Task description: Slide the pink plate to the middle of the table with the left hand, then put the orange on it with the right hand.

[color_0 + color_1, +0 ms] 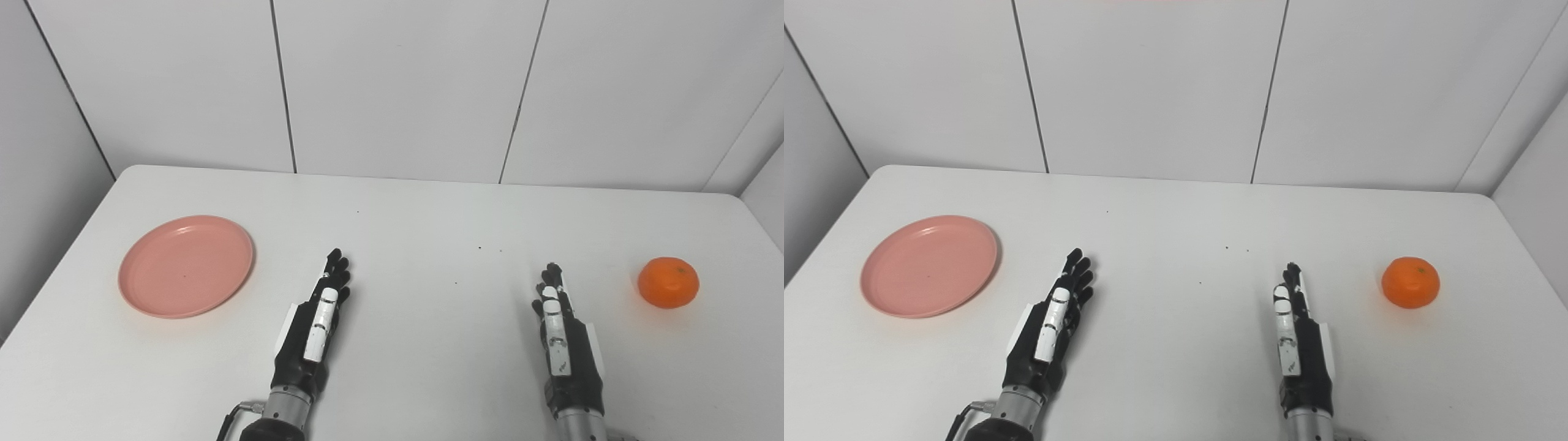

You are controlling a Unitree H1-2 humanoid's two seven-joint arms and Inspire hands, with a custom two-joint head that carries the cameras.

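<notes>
A pink plate (185, 265) lies flat on the left side of the white table (416, 208). An orange (668, 282) sits on the table's right side. My left hand (317, 318) is open and empty, fingers stretched forward, to the right of the plate and apart from it. My right hand (560, 334) is open and empty, fingers stretched forward, to the left of the orange and apart from it. Both also show in the right eye view: the left hand (1050, 324) and the right hand (1297, 334).
White wall panels (398, 86) stand right behind the table's far edge. A few small dark specks (479, 248) lie on the table between the hands. A grey wall (37, 184) runs along the table's left side.
</notes>
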